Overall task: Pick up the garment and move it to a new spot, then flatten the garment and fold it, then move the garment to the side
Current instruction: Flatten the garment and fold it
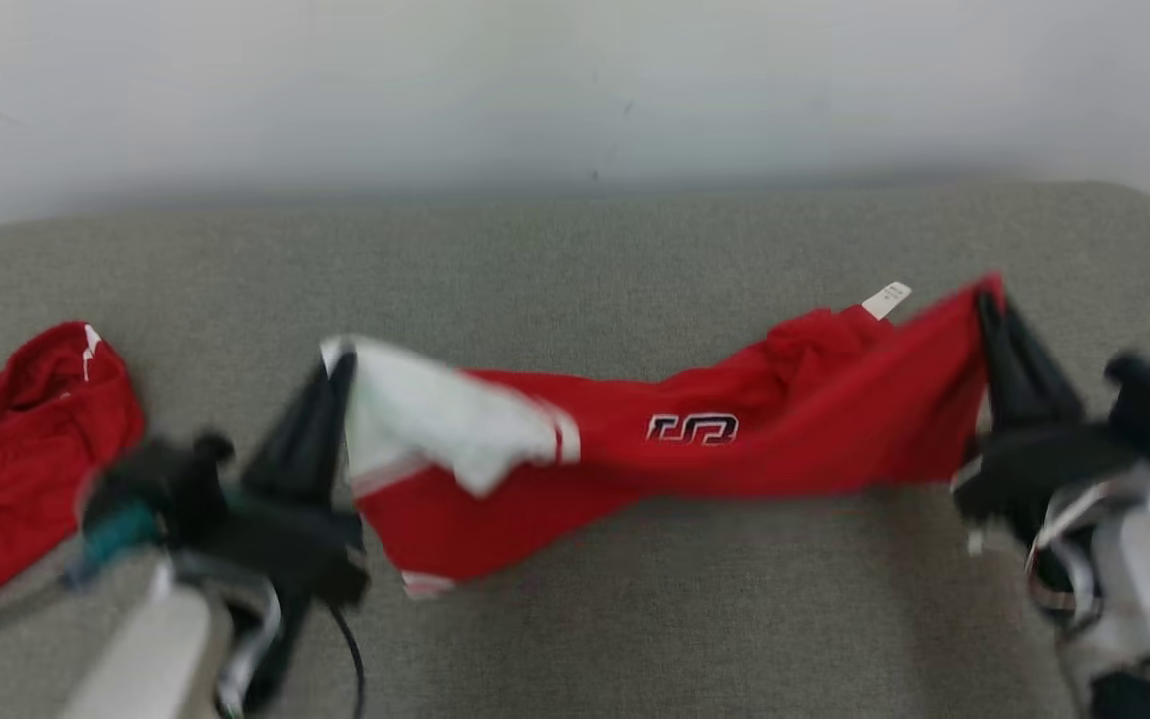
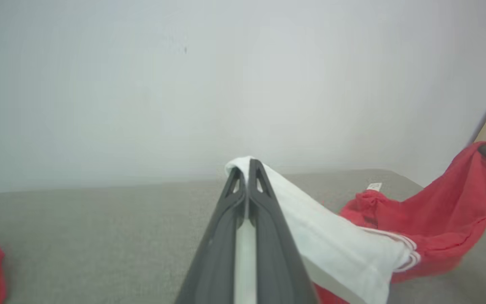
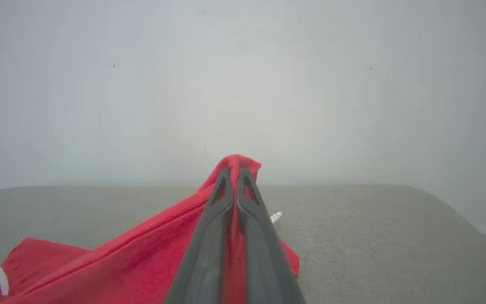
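My head camera looks forward and down over the table (image 1: pixel 575 619) to the far wall (image 1: pixel 575 80), with the left gripper (image 1: pixel 339 361) near left and the right gripper (image 1: pixel 986 298) near right. Each wrist camera sits close behind its gripper, looking low across the table at that wall. All three views share the garment (image 1: pixel 735 449).

Grey fabric-covered worktop (image 1: pixel 635 639) with rounded far corners, spread before me. A second red cloth (image 1: pixel 26 449) with white trim lies crumpled at its edge on my left. Behind stands a pale wall (image 1: pixel 575 80), marked by a few small dark specks.
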